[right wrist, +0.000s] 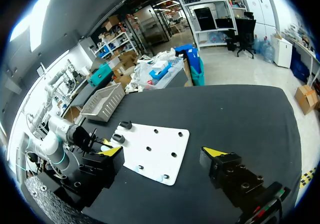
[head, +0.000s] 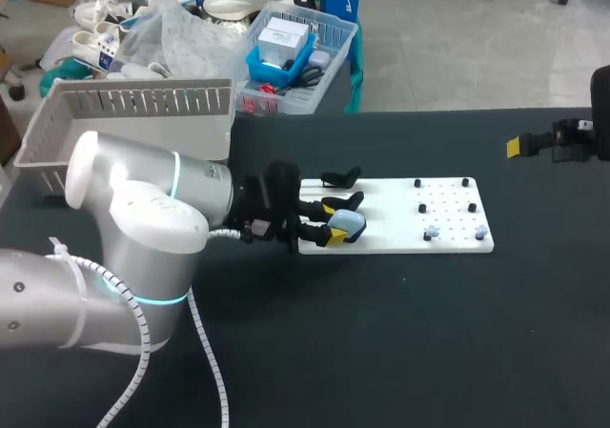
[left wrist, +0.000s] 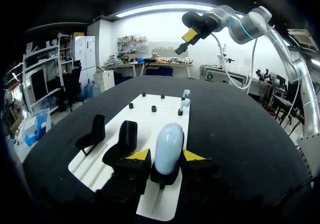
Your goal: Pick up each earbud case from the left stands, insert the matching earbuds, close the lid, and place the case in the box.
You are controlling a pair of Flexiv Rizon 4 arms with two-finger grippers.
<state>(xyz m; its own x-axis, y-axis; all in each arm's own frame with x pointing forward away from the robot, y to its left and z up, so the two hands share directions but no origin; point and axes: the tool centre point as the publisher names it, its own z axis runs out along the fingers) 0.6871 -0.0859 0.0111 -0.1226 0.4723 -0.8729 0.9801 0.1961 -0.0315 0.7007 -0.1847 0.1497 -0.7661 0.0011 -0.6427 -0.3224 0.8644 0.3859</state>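
A light blue earbud case (head: 349,222) (left wrist: 168,145) stands upright on the nearest black stand at the left end of the white board (head: 400,214). My left gripper (head: 333,223) (left wrist: 166,155) has a yellow tip on each side of the case, but it is not shut on it. Two empty black stands (head: 340,176) (left wrist: 125,139) sit beside it. Two pale blue earbuds (head: 432,231) (left wrist: 184,103) rest on pegs at the board's right end. My right gripper (head: 519,145) (right wrist: 164,152) hangs open and empty, high above the table's far right.
A grey slatted basket (head: 133,123) (right wrist: 105,100) stands at the table's back left corner. Small black pegs (head: 443,185) dot the right half of the board. Black table surface surrounds the board on all sides.
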